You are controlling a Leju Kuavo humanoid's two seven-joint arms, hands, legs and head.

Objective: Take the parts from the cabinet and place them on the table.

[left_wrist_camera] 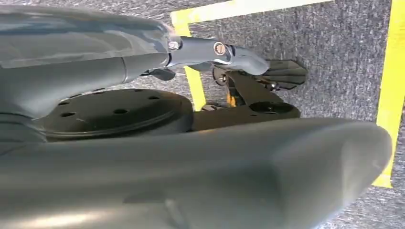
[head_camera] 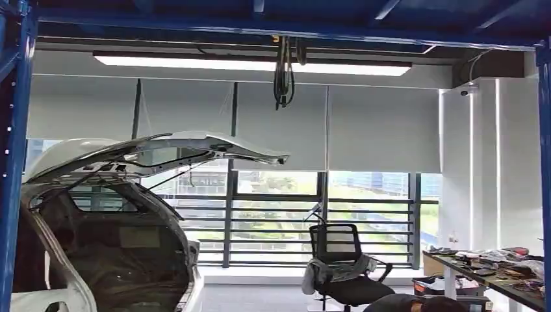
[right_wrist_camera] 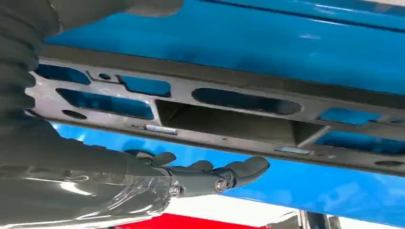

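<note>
One grey metal part [right_wrist_camera: 224, 112], long and flat with cut-out slots, lies on a blue cabinet shelf [right_wrist_camera: 296, 43], seen close in the right wrist view. The right hand [right_wrist_camera: 191, 174] sits just beside this part, its fingers [right_wrist_camera: 248, 168] stretched out and apart, gripping nothing; whether they touch the part cannot be told. The left hand [left_wrist_camera: 229, 57] hangs over grey carpet floor [left_wrist_camera: 334, 43] marked with yellow tape lines [left_wrist_camera: 391, 71]; its fingers [left_wrist_camera: 243, 56] are extended and hold nothing.

The head view looks through the blue rack frame [head_camera: 13, 162] into a room. A white car body [head_camera: 97, 221] with its tailgate raised stands at the near left. A black office chair [head_camera: 341, 260] stands before the far window. A cluttered tabletop [head_camera: 500, 273] runs along the right side.
</note>
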